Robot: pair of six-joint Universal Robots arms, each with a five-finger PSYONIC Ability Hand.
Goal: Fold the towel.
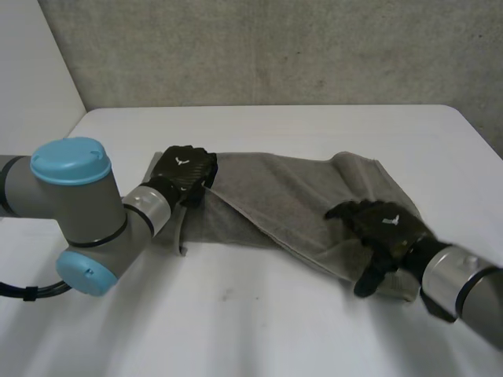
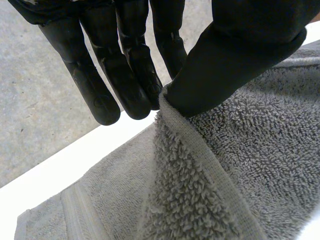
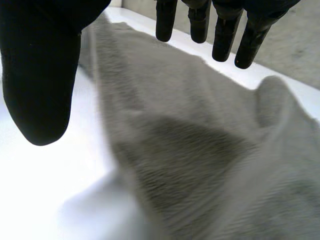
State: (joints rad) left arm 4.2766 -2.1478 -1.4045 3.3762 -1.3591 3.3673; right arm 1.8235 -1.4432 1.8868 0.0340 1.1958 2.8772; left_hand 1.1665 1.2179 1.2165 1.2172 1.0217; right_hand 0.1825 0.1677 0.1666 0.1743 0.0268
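Towel (image 1: 283, 196) rumpled on the white table (image 1: 259, 314) — left hand (image 1: 185, 169) pinches its edge, right hand (image 1: 383, 224) spread loose over it.

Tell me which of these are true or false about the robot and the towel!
1. The towel is grey. True.
2. The left hand pinches the towel's edge between thumb and fingers. True.
3. The table is black. False: it is white.
4. The right hand holds a cup. False: it is open over the towel's other end and holds nothing.
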